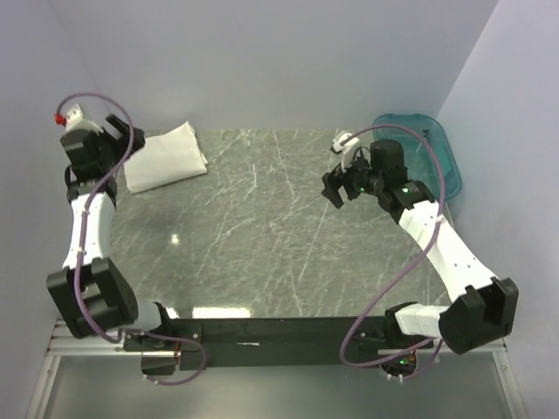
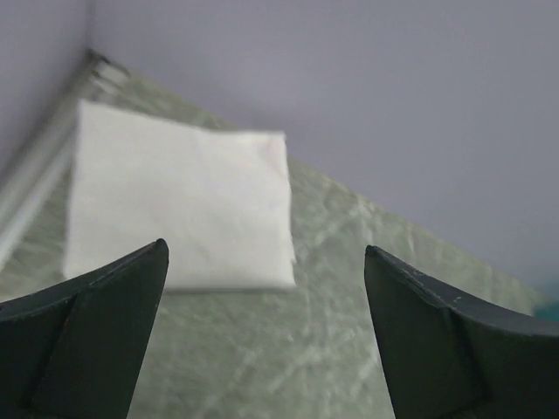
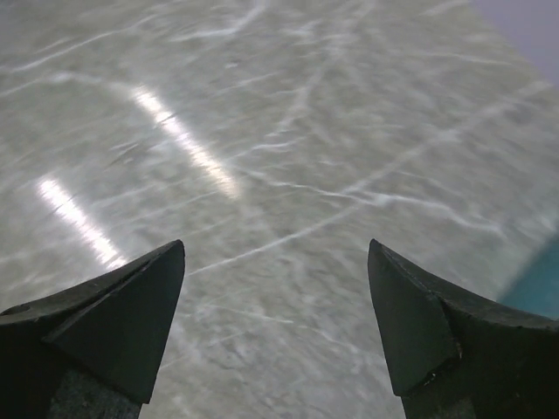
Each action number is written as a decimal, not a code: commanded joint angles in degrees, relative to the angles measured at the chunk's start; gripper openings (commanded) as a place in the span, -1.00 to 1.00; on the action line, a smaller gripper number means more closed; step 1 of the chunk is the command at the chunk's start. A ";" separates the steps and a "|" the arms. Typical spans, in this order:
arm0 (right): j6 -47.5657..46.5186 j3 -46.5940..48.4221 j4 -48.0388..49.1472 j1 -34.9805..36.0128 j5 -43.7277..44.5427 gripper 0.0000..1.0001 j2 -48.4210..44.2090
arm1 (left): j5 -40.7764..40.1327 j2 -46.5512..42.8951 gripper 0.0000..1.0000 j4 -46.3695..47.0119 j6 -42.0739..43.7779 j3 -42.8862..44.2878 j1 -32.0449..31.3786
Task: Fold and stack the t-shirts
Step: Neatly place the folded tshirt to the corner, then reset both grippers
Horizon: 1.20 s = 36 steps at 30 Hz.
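Marble-patterned table (image 1: 262, 236) bears one smooth folded t-shirt (image 1: 166, 157).

Teal see-through basin (image 1: 444, 144) sitting at the far right corner of the surface, green marble-patterned table (image 1: 253, 236) shining with bright streaks of light toward its near edge, pale lilac walls (image 1: 279, 61) closing in along the far, left and right sides

Plain white t-shirt (image 1: 166, 157) at far-left corner; grey-green marbled tabletop (image 1: 262, 229) with pale veins; see-through teal basin (image 1: 448, 160) at far-right corner.
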 commanded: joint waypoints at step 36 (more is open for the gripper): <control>29.02 -24.18 25.45 -23.77 23.97 0.98 -26.56 | -4.85 -41.39 0.99 -3.93 14.87 -33.50 -21.99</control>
